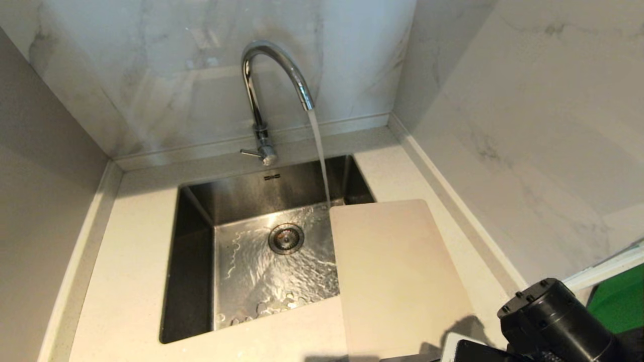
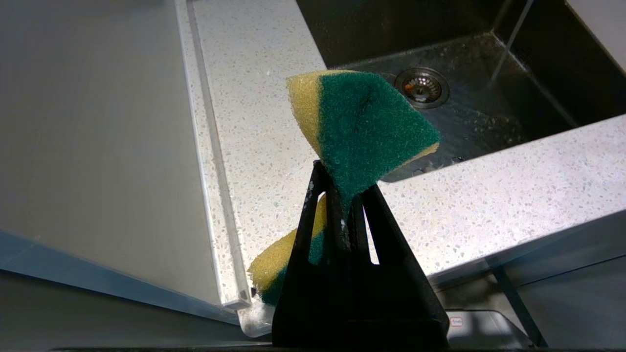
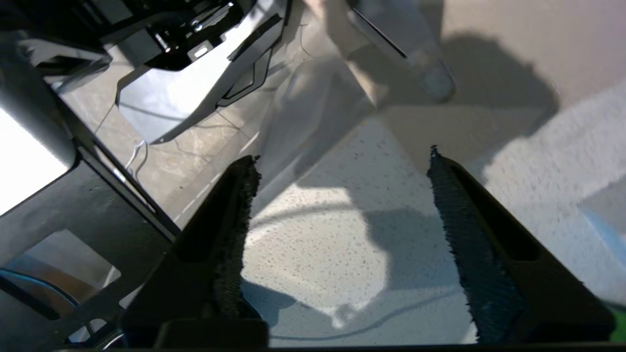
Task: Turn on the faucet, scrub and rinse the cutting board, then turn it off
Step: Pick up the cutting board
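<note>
The chrome faucet (image 1: pixel 274 75) arches over the steel sink (image 1: pixel 196 241), and water (image 1: pixel 319 151) runs from its spout; its thin lever (image 1: pixel 249 152) sticks out at the base. The cream cutting board (image 1: pixel 397 276) lies flat on the counter to the right of the sink, its left part overhanging the basin. My left gripper (image 2: pixel 342 181) is shut on a green-and-yellow sponge (image 2: pixel 362 127), held off the counter's near left corner. My right gripper (image 3: pixel 342 156) is open and empty above the speckled counter (image 3: pixel 313 244), by the board's near end (image 3: pixel 489 39). Only its black wrist (image 1: pixel 553 322) shows in the head view.
Marble walls close in the counter at the back and right, and a grey panel (image 2: pixel 98 146) at the left. Water spreads over the sink floor around the drain (image 1: pixel 286 238). The robot's base and the tiled floor (image 3: pixel 161 156) lie beyond the counter's front edge.
</note>
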